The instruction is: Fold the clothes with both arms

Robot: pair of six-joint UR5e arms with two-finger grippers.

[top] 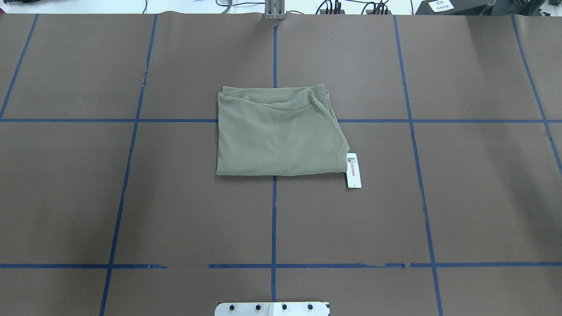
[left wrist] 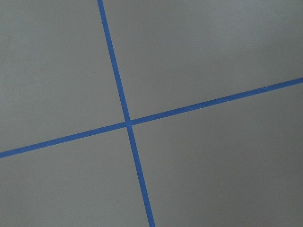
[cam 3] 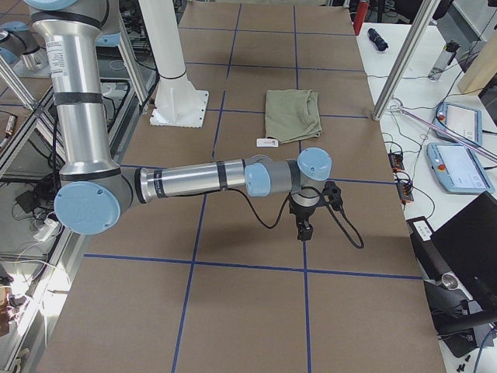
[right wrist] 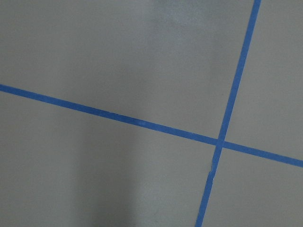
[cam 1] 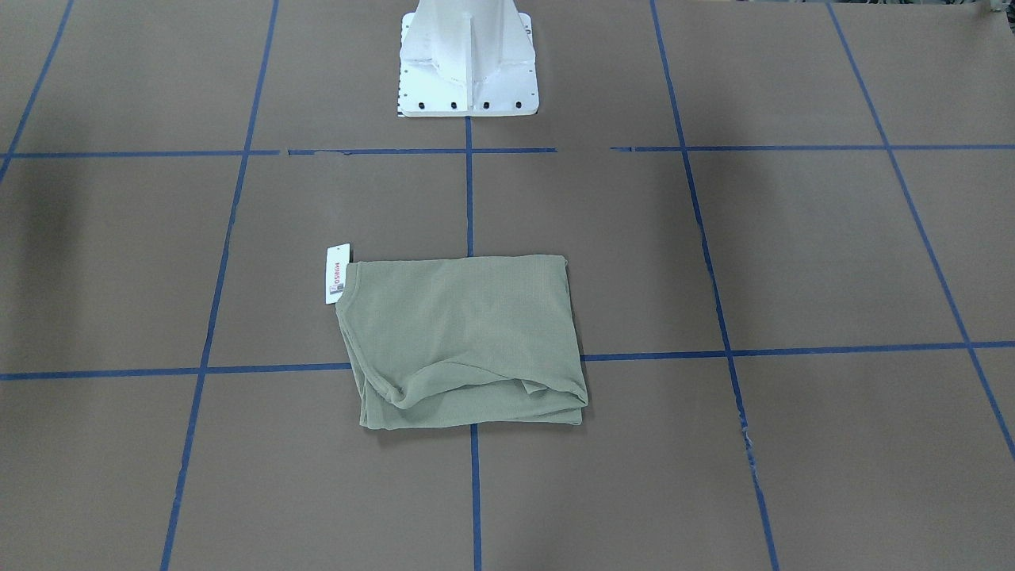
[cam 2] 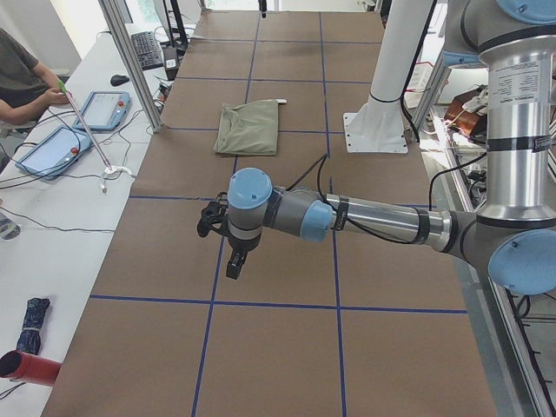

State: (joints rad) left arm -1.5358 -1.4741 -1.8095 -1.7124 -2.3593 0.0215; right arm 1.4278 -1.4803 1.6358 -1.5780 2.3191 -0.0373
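A brown paper-covered table (top: pixel 175 210) carries a blue tape grid (top: pixel 273 219). From overhead, a folded sage-green shirt (top: pixel 276 136) lies at centre, its white hang tag (top: pixel 354 170) at four o'clock and a white pedestal base (top: pixel 272 308) at six.

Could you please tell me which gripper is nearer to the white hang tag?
Right, probably. The hang tag pokes out of the shirt on the side facing the right gripper; the left gripper hangs beyond the opposite edge. Both are distant.
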